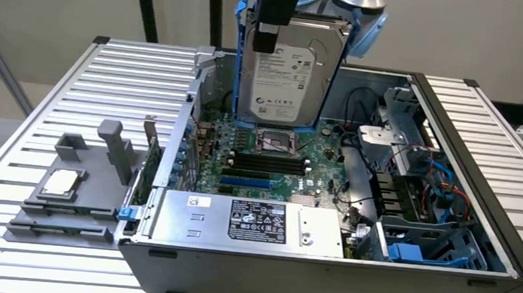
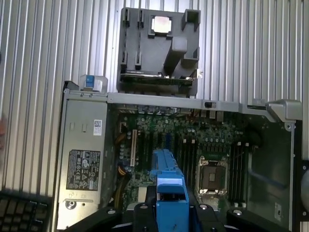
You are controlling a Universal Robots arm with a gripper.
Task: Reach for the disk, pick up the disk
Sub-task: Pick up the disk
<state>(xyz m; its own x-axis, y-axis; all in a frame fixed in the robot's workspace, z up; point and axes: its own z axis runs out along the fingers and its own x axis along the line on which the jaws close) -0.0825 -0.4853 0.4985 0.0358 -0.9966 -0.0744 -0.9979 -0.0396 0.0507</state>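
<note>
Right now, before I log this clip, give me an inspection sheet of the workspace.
Surface: slatted metal table carrying an open computer case.
Job's things: disk lifted upright above the motherboard, blue frame along its edges.
Clutter: grey fixture with a small silver chip; power supply box inside the case.
Grippers: gripper clamped on the disk's blue frame.
Cables: black, red and blue wires in the case, at the exterior view's right.
Surroundings: plain wall, black poles.
</note>
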